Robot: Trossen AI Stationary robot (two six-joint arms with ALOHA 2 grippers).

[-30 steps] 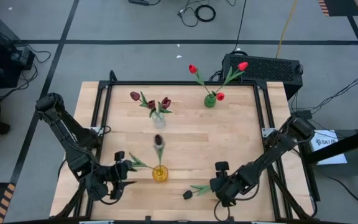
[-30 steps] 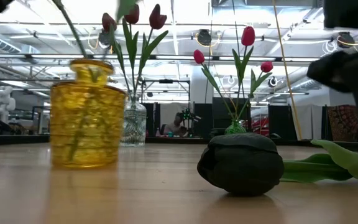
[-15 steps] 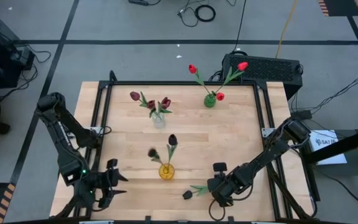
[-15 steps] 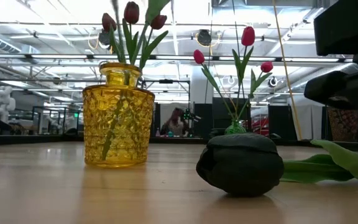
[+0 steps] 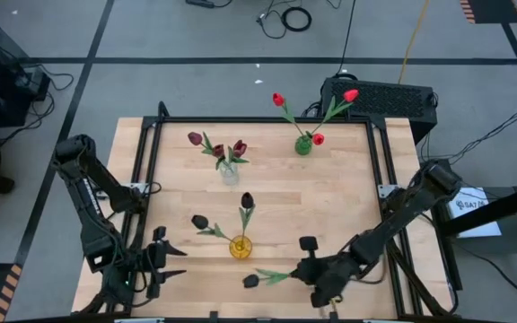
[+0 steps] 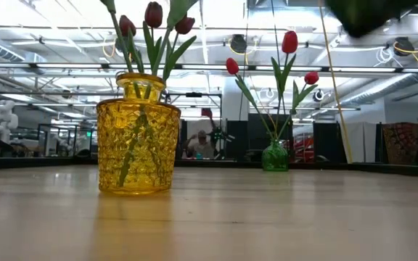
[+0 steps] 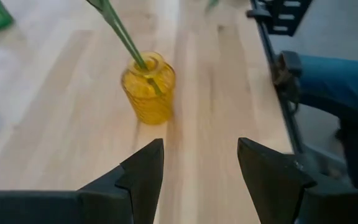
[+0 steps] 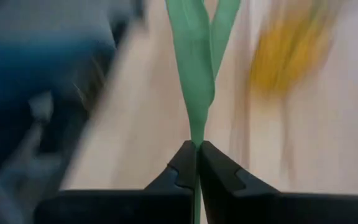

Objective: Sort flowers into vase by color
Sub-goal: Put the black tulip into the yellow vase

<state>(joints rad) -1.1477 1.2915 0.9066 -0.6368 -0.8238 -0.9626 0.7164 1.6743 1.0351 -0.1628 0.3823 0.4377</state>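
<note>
A yellow vase (image 5: 239, 246) near the table's front holds two near-black tulips (image 5: 247, 201); it also shows in the low view (image 6: 138, 145) and the left wrist view (image 7: 149, 93). A clear vase (image 5: 229, 171) holds maroon tulips. A green vase (image 5: 302, 144) holds red tulips. My right gripper (image 5: 305, 271) is shut on another near-black tulip (image 5: 251, 281), to the right of the yellow vase. My left gripper (image 5: 165, 260) is open and empty, left of the yellow vase. My right gripper pinches the tulip's green stem (image 8: 196, 138) between its two fingertips, just below the leaves (image 8: 197, 62). The fingers come slanting down from the table's right, and the stem runs on ahead of them. The tulip is lifted clear of the table, head toward the left.
Bare wood lies between the three vases and along the front edge. Black rails (image 5: 142, 161) frame the table's left and right sides. A black box (image 5: 380, 97) stands behind the far right corner. A person sits in the room beyond the table (image 6: 198, 143).
My left gripper has drawn back from the yellow vase toward the table's near left corner, leaving a near-black tulip standing in the vase, which has slid slightly right. My right gripper has lifted its tulip off the table and carried it left.
</note>
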